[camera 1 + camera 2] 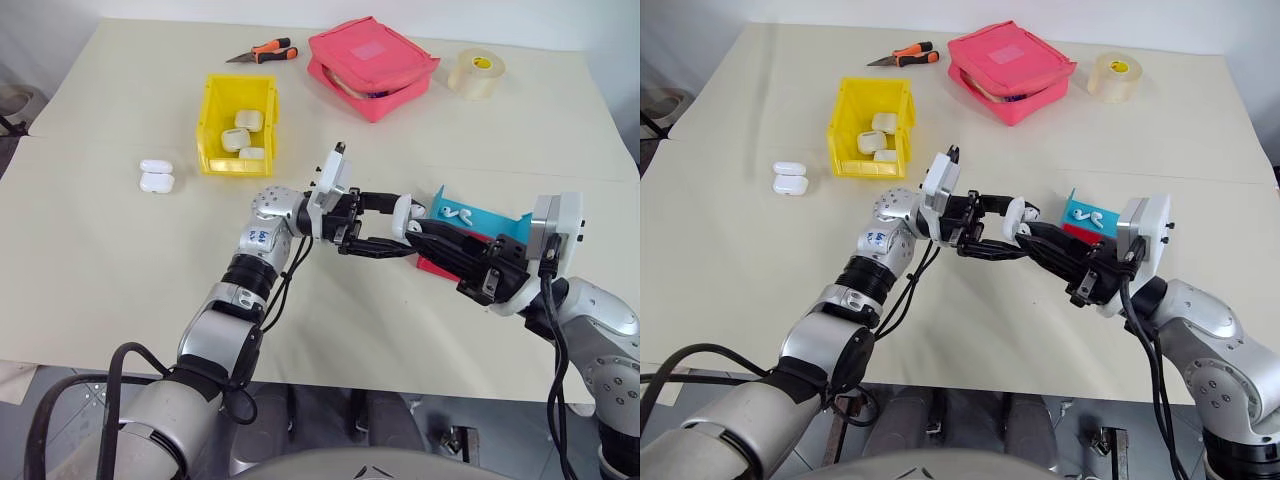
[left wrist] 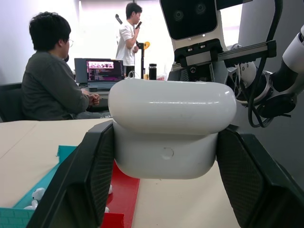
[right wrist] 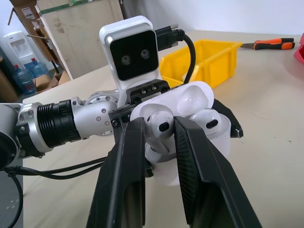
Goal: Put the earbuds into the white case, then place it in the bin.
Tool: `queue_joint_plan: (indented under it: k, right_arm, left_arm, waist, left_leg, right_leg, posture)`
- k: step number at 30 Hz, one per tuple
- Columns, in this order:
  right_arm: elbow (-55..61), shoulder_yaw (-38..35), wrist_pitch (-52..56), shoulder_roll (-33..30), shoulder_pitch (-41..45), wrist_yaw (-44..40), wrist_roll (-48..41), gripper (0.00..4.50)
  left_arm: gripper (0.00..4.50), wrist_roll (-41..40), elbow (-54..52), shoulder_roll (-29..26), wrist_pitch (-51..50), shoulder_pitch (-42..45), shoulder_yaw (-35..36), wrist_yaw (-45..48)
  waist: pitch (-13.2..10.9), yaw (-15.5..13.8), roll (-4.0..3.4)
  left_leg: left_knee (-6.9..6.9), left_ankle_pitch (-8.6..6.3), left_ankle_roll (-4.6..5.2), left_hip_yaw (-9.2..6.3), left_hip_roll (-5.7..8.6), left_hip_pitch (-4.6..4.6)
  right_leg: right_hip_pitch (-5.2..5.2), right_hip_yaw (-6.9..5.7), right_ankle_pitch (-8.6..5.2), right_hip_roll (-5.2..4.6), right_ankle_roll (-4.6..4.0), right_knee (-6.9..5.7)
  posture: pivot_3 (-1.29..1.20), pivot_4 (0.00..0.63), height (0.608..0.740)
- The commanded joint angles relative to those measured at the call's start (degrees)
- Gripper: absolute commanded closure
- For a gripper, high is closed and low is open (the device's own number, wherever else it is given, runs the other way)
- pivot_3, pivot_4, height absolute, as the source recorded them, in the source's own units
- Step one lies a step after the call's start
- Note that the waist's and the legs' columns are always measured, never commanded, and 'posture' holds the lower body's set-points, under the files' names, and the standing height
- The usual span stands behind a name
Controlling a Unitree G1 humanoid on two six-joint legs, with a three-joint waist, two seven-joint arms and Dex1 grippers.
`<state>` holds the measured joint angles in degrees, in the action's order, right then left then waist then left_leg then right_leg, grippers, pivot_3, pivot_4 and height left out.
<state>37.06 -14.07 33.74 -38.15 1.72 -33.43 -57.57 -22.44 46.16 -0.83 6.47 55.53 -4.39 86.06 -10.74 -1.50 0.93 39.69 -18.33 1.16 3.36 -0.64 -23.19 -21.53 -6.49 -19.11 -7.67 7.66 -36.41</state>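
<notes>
My left gripper (image 1: 398, 228) is shut on the white case (image 2: 171, 123), held above the table with its lid (image 3: 190, 97) open. My right gripper (image 3: 159, 126) comes in from the right and is shut on one earbud (image 3: 159, 122), which sits at the case's open top. A second earbud (image 3: 207, 121) rests in the case beside it. More earbuds (image 1: 455, 213) lie in the teal tray (image 1: 495, 217) behind the grippers. The yellow bin (image 1: 210, 115) stands at the back left with several white cases in it.
One white case lies left of the bin. A red tray (image 1: 433, 268) sits under the right gripper's fingers. A pink pouch (image 1: 372, 62), a tape roll (image 1: 476, 72) and an orange-handled tool (image 1: 265, 52) are at the back. Two people (image 2: 52, 76) are beyond the table.
</notes>
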Motion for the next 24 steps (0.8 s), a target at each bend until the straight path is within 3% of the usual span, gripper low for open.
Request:
queue_joint_plan:
  k: [1,5,24]
  right_arm:
    - [-1.46,-0.74,1.63,-1.12,-1.21,2.3,2.47,3.63]
    - [-1.66,-0.77,1.48,-1.17,-0.73,2.51,2.95,2.42]
    - [4.87,-6.98,2.94,-5.3,-0.14,4.46,-0.75,2.42]
  left_arm:
    - [1.7,-3.1,-4.08,1.76,1.13,1.67,0.62,6.39]
    - [1.7,-3.03,-3.92,1.89,1.33,1.81,0.77,6.4]
    - [1.7,1.07,1.11,-0.66,3.73,3.34,0.2,5.33]
  waist:
    - [0.0,0.0,0.0]
    - [0.0,0.02,0.0]
    - [0.0,-0.08,0.0]
  left_leg:
    - [0.0,0.0,0.0,0.0,0.0,0.0]
    - [0.0,0.0,0.0,0.0,0.0,0.0]
    - [0.0,0.0,0.0,-0.01,-0.01,0.0]
  right_leg:
    - [0.0,0.0,0.0,0.0,0.0,0.0]
    - [0.0,0.0,0.0,0.01,0.0,0.0]
    - [0.0,0.0,0.0,0.0,0.0,0.0]
  posture:
    - [0.0,0.15,0.74]
    - [0.0,0.15,0.74]
    - [0.0,0.15,0.74]
